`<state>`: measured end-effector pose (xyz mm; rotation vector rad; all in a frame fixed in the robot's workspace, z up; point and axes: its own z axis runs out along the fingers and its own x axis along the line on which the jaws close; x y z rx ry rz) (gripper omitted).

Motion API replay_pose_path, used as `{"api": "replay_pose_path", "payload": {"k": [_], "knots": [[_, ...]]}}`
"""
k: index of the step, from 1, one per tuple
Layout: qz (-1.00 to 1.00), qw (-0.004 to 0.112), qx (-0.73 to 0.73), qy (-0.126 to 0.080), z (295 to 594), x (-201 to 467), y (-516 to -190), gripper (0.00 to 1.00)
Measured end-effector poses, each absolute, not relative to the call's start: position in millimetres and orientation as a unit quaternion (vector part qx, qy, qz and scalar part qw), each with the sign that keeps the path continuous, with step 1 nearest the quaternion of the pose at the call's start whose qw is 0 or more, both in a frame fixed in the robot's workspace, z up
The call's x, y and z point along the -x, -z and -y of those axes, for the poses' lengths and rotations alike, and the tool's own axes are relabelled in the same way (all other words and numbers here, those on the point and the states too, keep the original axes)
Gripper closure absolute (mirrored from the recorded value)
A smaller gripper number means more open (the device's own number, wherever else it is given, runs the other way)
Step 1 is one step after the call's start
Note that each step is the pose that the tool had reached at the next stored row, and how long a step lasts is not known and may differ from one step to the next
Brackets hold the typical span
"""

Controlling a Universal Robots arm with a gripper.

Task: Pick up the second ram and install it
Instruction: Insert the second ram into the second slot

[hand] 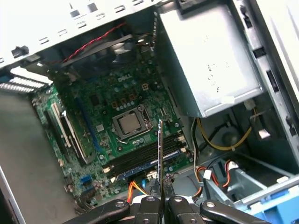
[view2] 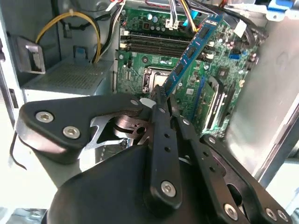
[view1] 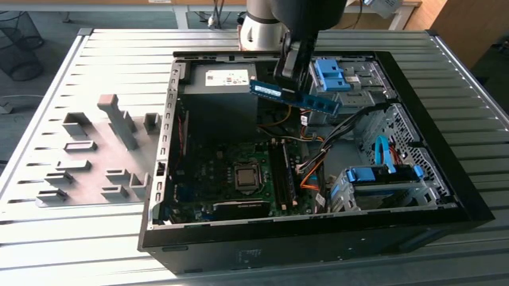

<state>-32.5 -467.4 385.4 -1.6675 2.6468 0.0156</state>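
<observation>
In the exterior view, your tool is clamped near the middle of the second ram, a long, thin blue-green memory stick with small black chips. It hangs in the air over the open black computer case, at about one o'clock from the green motherboard and well above the long black memory slots. It is not yet seated.

In the second wrist view, the fingers pinch the stick near its middle, and one end reaches out over the board. That hold probably leaves its long edge free for a slot.

In the first wrist view, the stick shows edge-on, roughly over the slots, so you appear to be lining it up
</observation>
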Motion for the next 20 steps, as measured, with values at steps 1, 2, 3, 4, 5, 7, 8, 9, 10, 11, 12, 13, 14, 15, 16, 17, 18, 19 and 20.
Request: {"api": "replay_pose_path", "payload": {"k": [1,2,3,4,5,7,8,9,10,11,12,13,14,15,16,17,18,19,20], "knots": [[-0.851,0.007,0.526,-0.005,467.4,32.5,-385.3,0.86],[-0.855,0.007,0.518,-0.005,467.4,32.5,-385.1,0.86],[-0.860,0.007,0.511,-0.005,467.4,32.5,-384.9,0.86],[-0.864,0.007,0.503,-0.005,467.4,32.5,-384.9,0.86],[-0.869,0.007,0.495,-0.005,467.4,32.5,-384.7,0.86],[-0.878,0.007,0.479,-0.004,467.4,32.5,-384.4,0.86],[-0.882,0.007,0.471,-0.004,467.4,32.5,-384.2,0.86],[-0.886,0.007,0.463,-0.004,467.4,32.5,-384.0,0.86],[-0.890,0.007,0.455,-0.004,467.4,32.5,-383.8,0.86],[-0.895,0.007,0.447,-0.004,467.4,32.5,-383.6,0.86],[-0.899,0.007,0.439,-0.004,467.4,32.5,-383.5,0.86],[-0.903,0.007,0.431,-0.004,467.4,32.5,-383.3,0.86],[-0.906,0.007,0.422,-0.004,467.4,32.5,-383.2,0.86],[-0.910,0.007,0.414,-0.004,467.4,32.5,-383.0,0.86],[-0.914,0.007,0.406,-0.004,467.4,32.5,-382.9,0.86],[-0.917,0.007,0.398,-0.004,467.4,32.5,-382.7,0.86],[-0.921,0.007,0.390,-0.004,467.4,32.5,-382.5,0.86],[-0.925,0.007,0.381,-0.004,467.4,32.5,-382.4,0.86],[-0.928,0.007,0.372,-0.003,467.4,32.5,-382.2,0.86]]}}
